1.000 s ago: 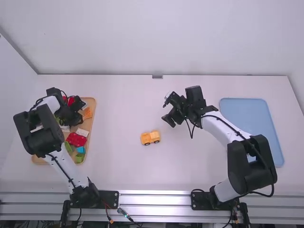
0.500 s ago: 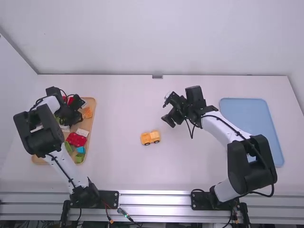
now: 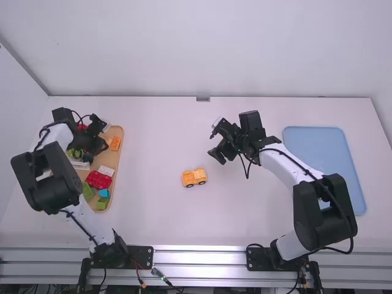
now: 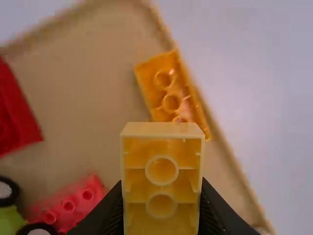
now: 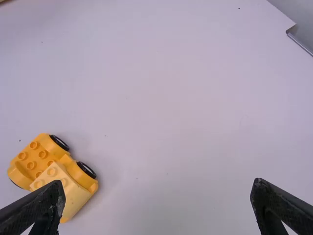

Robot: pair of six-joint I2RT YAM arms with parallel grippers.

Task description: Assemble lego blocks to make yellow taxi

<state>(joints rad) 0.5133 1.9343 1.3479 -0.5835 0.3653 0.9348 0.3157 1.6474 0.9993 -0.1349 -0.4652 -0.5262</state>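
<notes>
Over the brick tray's upper part hangs my left gripper. In the left wrist view the left gripper is shut on a yellow brick, its hollow underside showing. An orange brick lies inside the tray near its right rim, also an orange brick in the left wrist view. The wheeled orange car base stands mid-table, with a lighter yellow brick on one end of the car base. My right gripper is above the table beyond the car; the right gripper stands wide open and holds nothing.
The wooden tray at the left holds several bricks, among them a red one, a white one, a blue one and green ones. A blue tray lies at the right, beside the right arm.
My left arm has shifted slightly left and up, uncovering more of the tray and of the orange brick at its right rim. The right arm and the car base have stayed still.
</notes>
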